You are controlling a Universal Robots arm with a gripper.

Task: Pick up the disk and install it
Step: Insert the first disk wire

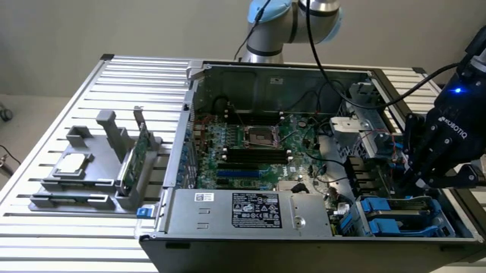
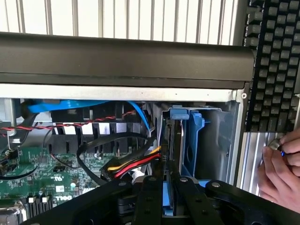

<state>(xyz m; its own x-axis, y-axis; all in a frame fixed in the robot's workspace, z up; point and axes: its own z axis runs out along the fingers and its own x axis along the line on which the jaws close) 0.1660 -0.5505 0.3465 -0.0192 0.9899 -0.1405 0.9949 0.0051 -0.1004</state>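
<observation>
The disk (image 2: pixel 176 140), framed by its blue carrier (image 2: pixel 193 133), is seen on edge inside the grey drive cage (image 2: pixel 225 136), at the near corner of the open computer case (image 1: pixel 227 250) on the exterior view's right. It is clasped by the gripper (image 2: pixel 167 182), whose black fingers (image 2: pixel 153 192) are drawn close together with the carrier's edge between them. In the exterior view the gripper (image 1: pixel 416 183) is lowered into that corner. Yellow, red and black power wires (image 2: pixel 133 164) are routed just beside the cage, with the motherboard (image 1: pixel 251 148) beyond them. A person's hand (image 2: pixel 281 173) is seen outside the case near a keyboard (image 2: pixel 276 61).
</observation>
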